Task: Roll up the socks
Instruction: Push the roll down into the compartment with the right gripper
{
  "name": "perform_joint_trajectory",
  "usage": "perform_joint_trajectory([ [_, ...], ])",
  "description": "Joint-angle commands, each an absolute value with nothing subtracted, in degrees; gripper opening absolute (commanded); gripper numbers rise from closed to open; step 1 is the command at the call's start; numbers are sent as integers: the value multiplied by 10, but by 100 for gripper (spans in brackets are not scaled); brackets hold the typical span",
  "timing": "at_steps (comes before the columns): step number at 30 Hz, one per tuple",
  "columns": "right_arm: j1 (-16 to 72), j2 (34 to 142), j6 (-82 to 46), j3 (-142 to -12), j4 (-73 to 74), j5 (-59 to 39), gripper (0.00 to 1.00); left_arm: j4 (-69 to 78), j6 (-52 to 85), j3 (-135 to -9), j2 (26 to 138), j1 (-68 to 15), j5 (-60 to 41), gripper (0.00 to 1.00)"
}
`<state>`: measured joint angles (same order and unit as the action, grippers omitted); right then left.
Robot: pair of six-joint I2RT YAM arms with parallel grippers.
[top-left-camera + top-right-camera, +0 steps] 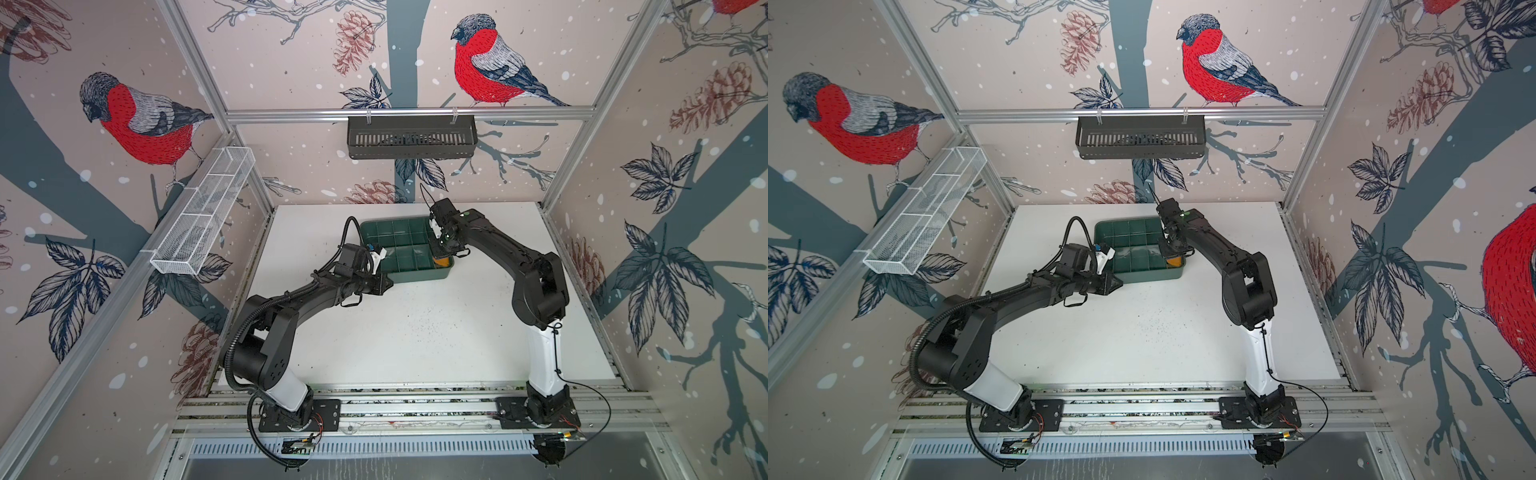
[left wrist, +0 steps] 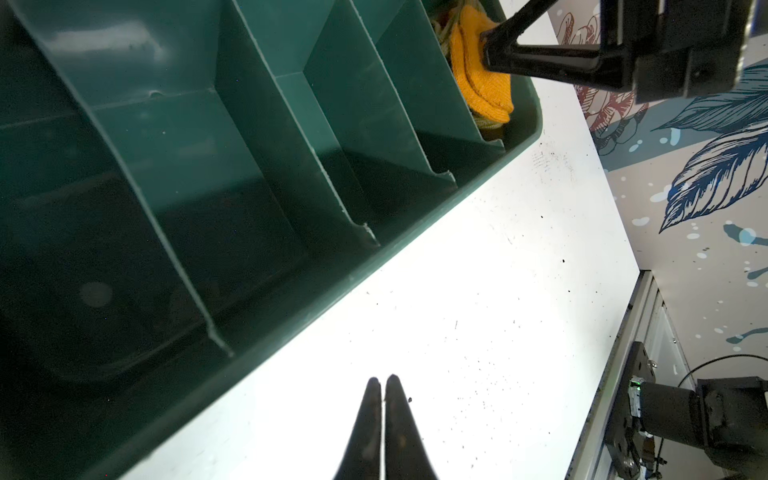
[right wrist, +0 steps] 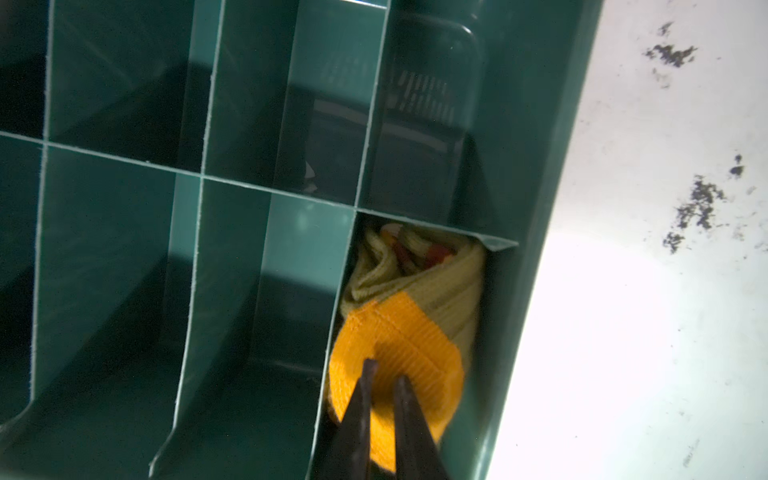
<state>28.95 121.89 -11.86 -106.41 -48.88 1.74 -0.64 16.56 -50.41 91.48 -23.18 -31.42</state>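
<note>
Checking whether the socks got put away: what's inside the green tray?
Rolled socks sit in one corner compartment of the tray, the right gripper at their orange end. Other compartments in view hold nothing; what lies under the socks is covered.

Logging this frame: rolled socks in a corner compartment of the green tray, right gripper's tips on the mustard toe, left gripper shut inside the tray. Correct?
Not quite. The left gripper is shut, but over the white table just outside the green tray, not inside it; the left wrist view shows this. The socks and right gripper are as you say.
</note>
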Motion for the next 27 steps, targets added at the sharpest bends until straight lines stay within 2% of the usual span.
perform_joint_trajectory([
  [1, 292, 1230, -124, -1062, -485, 14, 15, -3, 159, -509, 910, -230, -317, 8],
  [19, 298, 1277, -121, -1061, -487, 30, 14, -8, 161, -514, 898, -229, -312, 8],
  [27, 292, 1234, -119, -1056, -465, 16, 20, -12, 162, -521, 896, -228, -304, 8],
])
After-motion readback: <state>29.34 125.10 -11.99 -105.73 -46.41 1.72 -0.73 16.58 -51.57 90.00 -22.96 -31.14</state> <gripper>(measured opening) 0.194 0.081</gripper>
